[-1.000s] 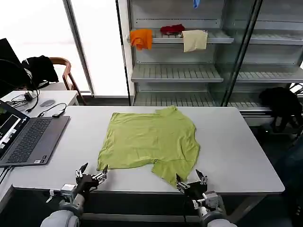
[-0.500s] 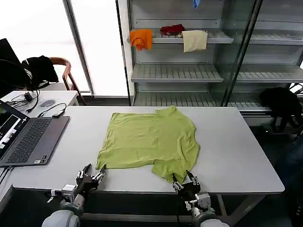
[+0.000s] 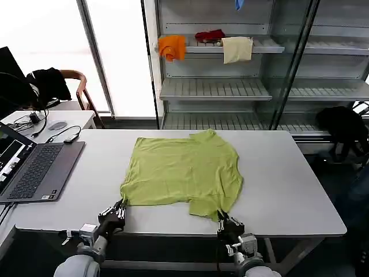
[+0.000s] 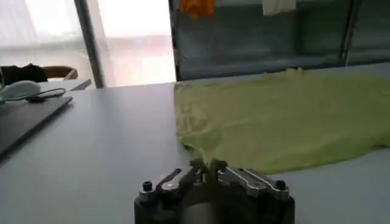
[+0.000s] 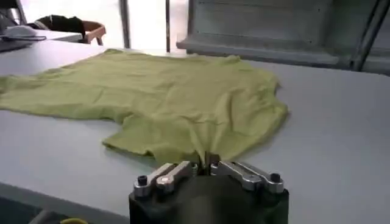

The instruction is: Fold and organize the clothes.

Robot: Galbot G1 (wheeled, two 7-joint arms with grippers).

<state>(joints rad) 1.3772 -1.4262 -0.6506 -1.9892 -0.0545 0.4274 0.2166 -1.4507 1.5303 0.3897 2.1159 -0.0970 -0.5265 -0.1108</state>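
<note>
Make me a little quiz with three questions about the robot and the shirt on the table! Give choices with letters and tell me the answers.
1. Where is the laptop?
A. On the shelf
B. On the table's left side
C. On top of the T-shirt

2. What colour is the T-shirt?
A. Lime yellow-green
B. Blue
C. Black

3. What are the two robot hands doing?
A. Both wide open, far from the shirt
B. Both shut on the shirt's near edge
C. Holding the laptop

Answers:
1 B: the head view shows it open on the left side of the table, apart from the shirt.
2 A: the spread-out fabric is lime yellow-green.
3 B: the left hand pinches the near left corner and the right hand pinches the near sleeve, fingers closed together in both wrist views.
</note>
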